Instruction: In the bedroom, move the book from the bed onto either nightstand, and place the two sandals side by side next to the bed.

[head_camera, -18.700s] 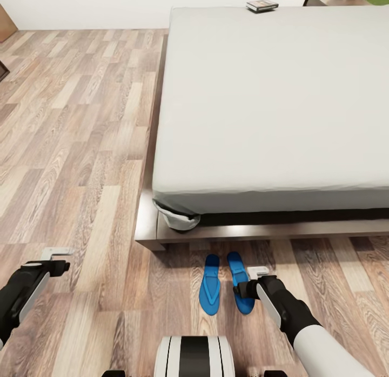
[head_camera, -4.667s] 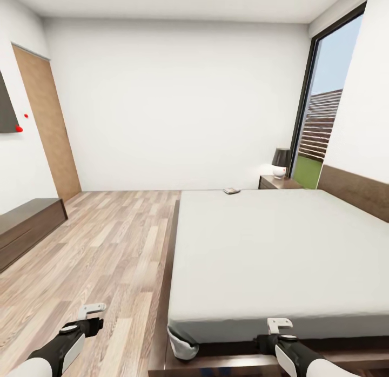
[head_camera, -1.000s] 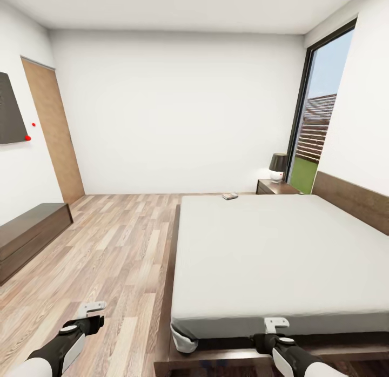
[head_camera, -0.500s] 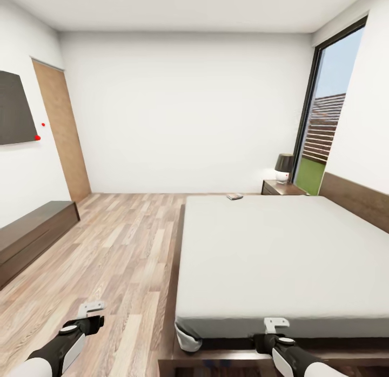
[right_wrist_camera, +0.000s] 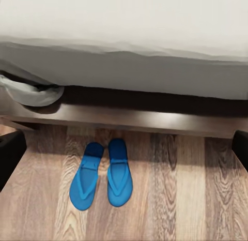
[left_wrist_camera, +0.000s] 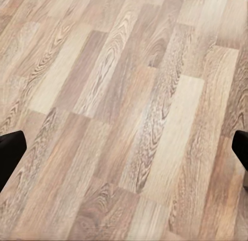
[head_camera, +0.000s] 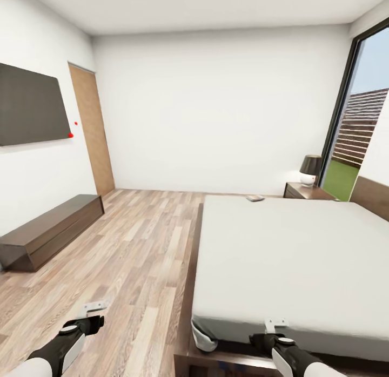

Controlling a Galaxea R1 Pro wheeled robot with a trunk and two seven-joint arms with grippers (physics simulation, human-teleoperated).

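Observation:
The book (head_camera: 255, 198) lies flat at the far edge of the grey bed (head_camera: 292, 258), close to the nightstand (head_camera: 306, 192) by the window. Both blue sandals (right_wrist_camera: 85, 177) (right_wrist_camera: 119, 171) lie side by side on the floor just in front of the bed's dark frame (right_wrist_camera: 129, 119). My left gripper (head_camera: 91, 313) hangs low over bare floor, and the left wrist view shows this gripper (left_wrist_camera: 124, 153) open and empty. My right gripper (head_camera: 274, 329) is at the bed's near end, above the sandals; in the right wrist view the gripper (right_wrist_camera: 124, 150) is open too.
A long low dark bench (head_camera: 51, 232) runs along the left wall under a black screen (head_camera: 29, 104). A tan door (head_camera: 93, 131) stands beyond it. A lamp (head_camera: 310, 169) sits on the nightstand beside the tall window (head_camera: 359, 139). Wood floor (head_camera: 135, 247) stretches left of the bed.
The whole view has swung to the left, so the bench, screen and door show more and the bed sits further right. Both arms hold the same pose, grippers still open.

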